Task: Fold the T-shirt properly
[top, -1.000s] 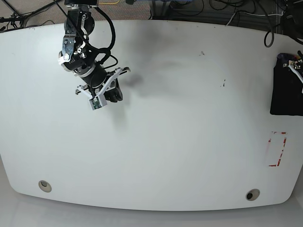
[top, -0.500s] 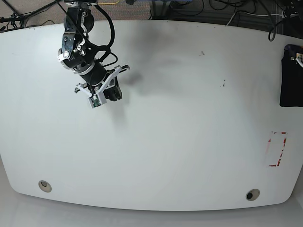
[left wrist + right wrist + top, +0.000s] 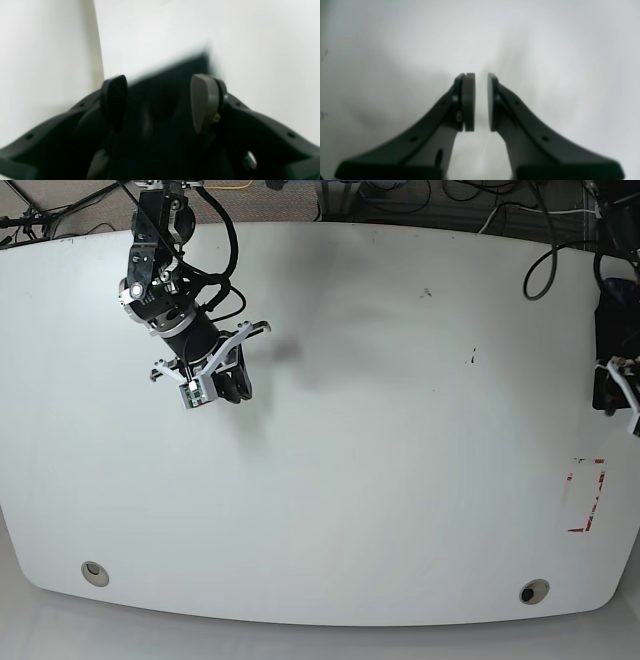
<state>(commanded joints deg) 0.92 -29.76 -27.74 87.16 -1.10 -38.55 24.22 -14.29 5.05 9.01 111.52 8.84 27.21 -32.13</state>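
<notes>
The black T-shirt (image 3: 603,350) is at the far right edge of the base view, partly out of frame. My left gripper (image 3: 620,385) is there with it. In the left wrist view the T-shirt (image 3: 175,70) fills the wide gap between the fingers (image 3: 203,102) of the left gripper (image 3: 158,80), and a blurred corner sticks out past them. My right gripper (image 3: 238,390) hovers over the bare white table (image 3: 350,480) at the upper left. In its own view the right gripper (image 3: 481,77) holds nothing, and only a thin slit separates its pads.
A red tape rectangle (image 3: 585,495) marks the table near its right edge. Two round holes (image 3: 95,572) (image 3: 533,591) sit near the front corners. Cables (image 3: 500,210) lie behind the table's far edge.
The T-shirt has slid right, toward and partly past the frame's edge, and the left gripper has come nearer the front. The right arm has drawn back slightly to the upper left.
</notes>
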